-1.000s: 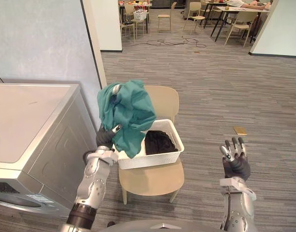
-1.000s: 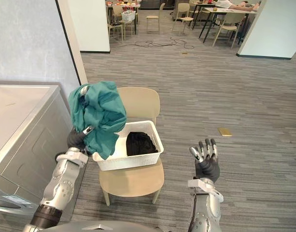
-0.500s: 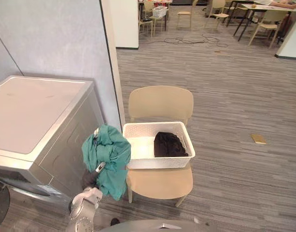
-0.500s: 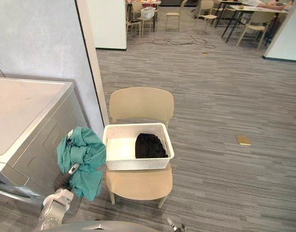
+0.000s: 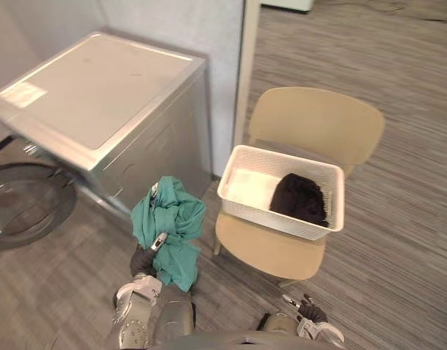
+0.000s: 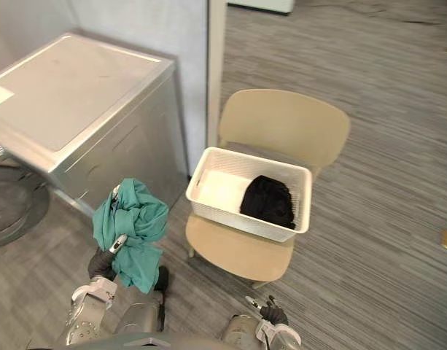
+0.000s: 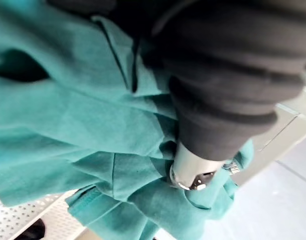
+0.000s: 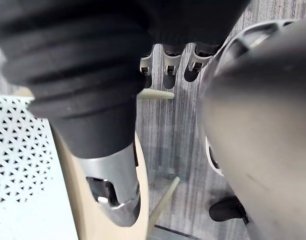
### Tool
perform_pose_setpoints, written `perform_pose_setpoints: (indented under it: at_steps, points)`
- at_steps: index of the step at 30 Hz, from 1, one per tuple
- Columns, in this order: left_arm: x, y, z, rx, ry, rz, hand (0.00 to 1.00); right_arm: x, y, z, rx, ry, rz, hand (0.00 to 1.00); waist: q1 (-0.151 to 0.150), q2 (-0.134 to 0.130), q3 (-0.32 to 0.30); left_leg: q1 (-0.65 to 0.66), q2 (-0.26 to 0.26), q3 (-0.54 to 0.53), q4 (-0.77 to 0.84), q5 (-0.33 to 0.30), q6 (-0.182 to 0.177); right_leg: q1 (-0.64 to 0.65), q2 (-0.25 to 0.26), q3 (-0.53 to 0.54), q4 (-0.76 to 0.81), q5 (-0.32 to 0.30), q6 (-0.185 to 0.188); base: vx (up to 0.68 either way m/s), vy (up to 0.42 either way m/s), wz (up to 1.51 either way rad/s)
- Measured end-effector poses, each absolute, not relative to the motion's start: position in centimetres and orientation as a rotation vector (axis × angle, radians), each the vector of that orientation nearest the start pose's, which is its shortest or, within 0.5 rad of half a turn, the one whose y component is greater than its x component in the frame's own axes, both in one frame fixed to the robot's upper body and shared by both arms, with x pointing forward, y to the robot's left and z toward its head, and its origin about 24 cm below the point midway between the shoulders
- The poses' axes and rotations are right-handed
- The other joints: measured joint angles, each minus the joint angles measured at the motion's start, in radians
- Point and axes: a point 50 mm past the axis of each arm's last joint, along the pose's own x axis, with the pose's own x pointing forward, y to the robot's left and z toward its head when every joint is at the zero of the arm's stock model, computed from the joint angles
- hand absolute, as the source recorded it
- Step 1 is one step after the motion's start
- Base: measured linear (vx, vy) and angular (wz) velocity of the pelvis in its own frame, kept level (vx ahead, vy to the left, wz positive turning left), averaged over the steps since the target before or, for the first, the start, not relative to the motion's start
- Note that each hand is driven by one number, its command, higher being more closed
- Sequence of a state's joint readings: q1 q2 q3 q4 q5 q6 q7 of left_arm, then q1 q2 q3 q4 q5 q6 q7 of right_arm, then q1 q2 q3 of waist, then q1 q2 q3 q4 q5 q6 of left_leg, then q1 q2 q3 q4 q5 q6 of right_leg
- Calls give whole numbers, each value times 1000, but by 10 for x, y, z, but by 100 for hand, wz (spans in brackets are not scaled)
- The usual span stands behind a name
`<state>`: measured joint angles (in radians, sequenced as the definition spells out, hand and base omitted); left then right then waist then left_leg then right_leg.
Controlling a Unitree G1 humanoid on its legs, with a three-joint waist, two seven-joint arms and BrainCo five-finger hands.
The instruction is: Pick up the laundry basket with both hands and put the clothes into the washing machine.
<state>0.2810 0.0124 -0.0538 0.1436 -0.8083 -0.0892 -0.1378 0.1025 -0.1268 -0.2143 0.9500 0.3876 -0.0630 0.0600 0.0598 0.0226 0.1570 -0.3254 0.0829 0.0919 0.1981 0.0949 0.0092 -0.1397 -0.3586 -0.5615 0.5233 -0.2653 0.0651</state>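
A teal garment (image 5: pixel 169 228) hangs bunched from my left hand (image 5: pixel 144 259), whose fingers are curled round the cloth (image 7: pixel 83 135), low in front of the washing machine (image 5: pixel 99 102). The machine's round door (image 5: pixel 22 204) lies swung open at its lower left. A white perforated laundry basket (image 5: pixel 241 208) sits on a beige chair (image 5: pixel 318 127), with a black garment (image 5: pixel 300 198) in its right half. My right hand (image 5: pixel 305 309) hangs low near the bottom edge, below the chair's front, with fingers relaxed (image 8: pixel 166 67).
A grey wall corner (image 5: pixel 241 65) stands between the machine and the chair. Striped grey carpet (image 5: pixel 405 219) spreads to the right of the chair. The machine's flat top (image 6: pixel 70 87) carries nothing.
The camera has tipped down and turned left, so the machine and its open door fill more of the view. My left hand still holds the teal garment. My right hand now shows at the bottom.
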Motion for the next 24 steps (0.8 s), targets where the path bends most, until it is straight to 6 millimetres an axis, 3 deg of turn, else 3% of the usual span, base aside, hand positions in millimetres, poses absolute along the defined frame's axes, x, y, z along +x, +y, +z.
perform_pose_setpoints:
  at_steps: [1, 2, 4, 6, 8, 9, 10, 12, 14, 16, 18, 19, 20, 21, 22, 23, 24]
  points:
    - [181, 152, -33, -815, 219, 69, 100, 106, -231, -146, 340, 898, -450, 0, -3, 3, 0, -15, 17, 47, 163, -34, 3, 18, -15, -46, -9, 19, -2, -88, -80, 92]
    - [182, 151, -31, -827, 207, 63, 100, 103, -231, -147, 340, 902, -460, 0, -4, 5, -2, -5, 32, 58, 225, -66, 0, 33, -17, -67, -14, 24, -4, -113, -67, 92]
    - [187, 141, -27, -858, 189, 29, 100, 88, -235, -150, 365, 927, -518, 0, -16, 4, -9, 96, 127, 88, 336, -180, -34, 89, -20, -147, -39, 45, -7, -116, 21, 85]
    - [191, 131, -30, -870, 208, -7, 100, 72, -239, -154, 395, 962, -590, 0, -32, 0, -37, 163, 192, 107, 295, -197, -49, 91, -37, -196, -53, 71, 7, -53, 166, 94]
    - [197, 123, -31, -872, 228, -40, 100, 55, -243, -159, 422, 1007, -657, 0, -52, 11, -70, 223, 227, 117, 117, -139, -93, 84, -56, -250, -56, 104, 33, 7, 337, 110]
    - [201, 119, -31, -873, 234, -57, 100, 47, -244, -161, 447, 1028, -704, 0, -58, 29, -85, 264, 202, 104, -9, -150, -170, 85, -61, -273, -63, 136, 43, -17, 469, 104]
    - [203, 119, -32, -861, 241, -64, 100, 44, -237, -164, 492, 1040, -745, 0, -62, 11, -91, 265, 174, 99, -71, -144, -208, 90, -66, -276, -102, 178, 39, -40, 401, 92]
    - [201, 132, -36, -806, 259, -59, 100, 39, -226, -168, 529, 1079, -749, 0, -50, -23, -89, 260, 133, 84, -73, -144, -207, 122, -74, -275, -174, 248, 37, -29, 336, 50]
    - [196, 143, -39, -769, 275, -45, 100, 31, -218, -171, 547, 1113, -758, 0, -48, -47, -101, 255, 105, 42, -42, -164, -183, 182, -78, -275, -224, 314, 40, 2, 243, 64]
    - [193, 146, -41, -766, 279, -32, 100, 29, -218, -171, 547, 1124, -756, 0, -29, -56, -105, 253, 73, 19, 1, -194, -165, 216, -105, -271, -231, 343, 41, -1, 220, 52]
    - [182, 150, -48, -769, 305, 0, 100, 26, -226, -170, 521, 1132, -780, 0, -2, -69, -111, 246, 18, 25, 41, -230, -131, 227, -172, -243, -208, 368, 31, -51, 199, 10]
    - [176, 151, -52, -776, 321, 22, 100, 30, -229, -169, 516, 1117, -777, 0, 1, -55, -111, 248, -2, 25, 39, -244, -116, 219, -197, -229, -191, 390, 1, -107, 213, 9]
    - [168, 151, -56, -782, 343, 40, 100, 33, -237, -166, 496, 1096, -784, 0, -3, -42, -107, 259, -20, 21, 17, -237, -105, 206, -217, -205, -172, 445, -63, -85, 175, 20]
    - [165, 150, -58, -782, 352, 45, 100, 34, -241, -165, 487, 1082, -788, 0, -7, -34, -105, 267, -26, 15, 3, -230, -97, 202, -225, -186, -161, 476, -101, -52, 213, 37]
    - [160, 150, -61, -766, 369, 48, 100, 33, -245, -162, 475, 1064, -792, 0, -9, -21, -111, 284, -40, 1, -27, -214, -83, 181, -232, -114, -134, 554, -172, -10, 147, 34]
    - [160, 150, -61, -759, 373, 48, 100, 34, -246, -161, 470, 1053, -790, 0, -7, -17, -112, 297, -42, -12, -37, -207, -73, 161, -231, -49, -113, 596, -207, 10, 161, 39]
    - [160, 151, -61, -751, 371, 54, 100, 40, -245, -159, 461, 1026, -761, 0, -6, -5, -112, 324, -39, -26, -45, -200, -62, 109, -207, 115, -52, 626, -232, 46, 121, 28]
